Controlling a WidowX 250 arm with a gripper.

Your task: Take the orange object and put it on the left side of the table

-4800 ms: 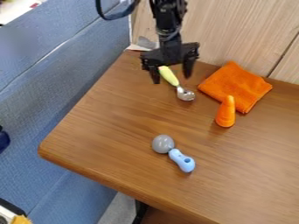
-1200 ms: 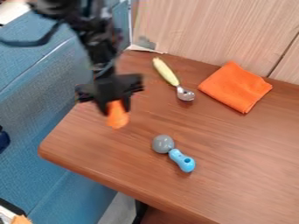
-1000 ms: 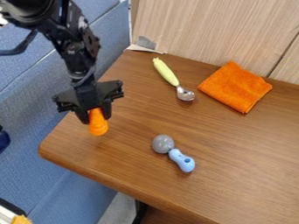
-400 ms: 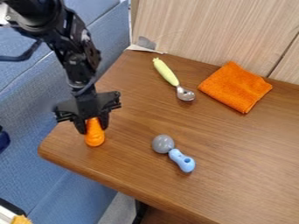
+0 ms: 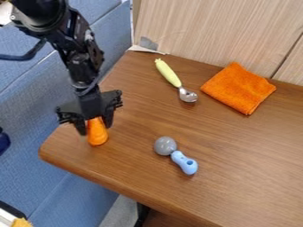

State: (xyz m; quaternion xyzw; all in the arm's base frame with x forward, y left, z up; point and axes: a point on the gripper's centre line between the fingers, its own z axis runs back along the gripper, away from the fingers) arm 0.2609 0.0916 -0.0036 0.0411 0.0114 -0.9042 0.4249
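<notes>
Orange cone is being placed on worktop L side w/ jaws clamping it, next move prob. needing base contact, then release.

Bright, soft light spreads evenly over the wooden table; its source cannot be told. Faint, soft-edged shadows hug the spoon at two o'clock and the light-blue handle at five o'clock. Small glints show on the spoon's metal bowl and the black robot arm toward eleven o'clock. Beneath the tabletop, at six o'clock, it is dim.
</notes>
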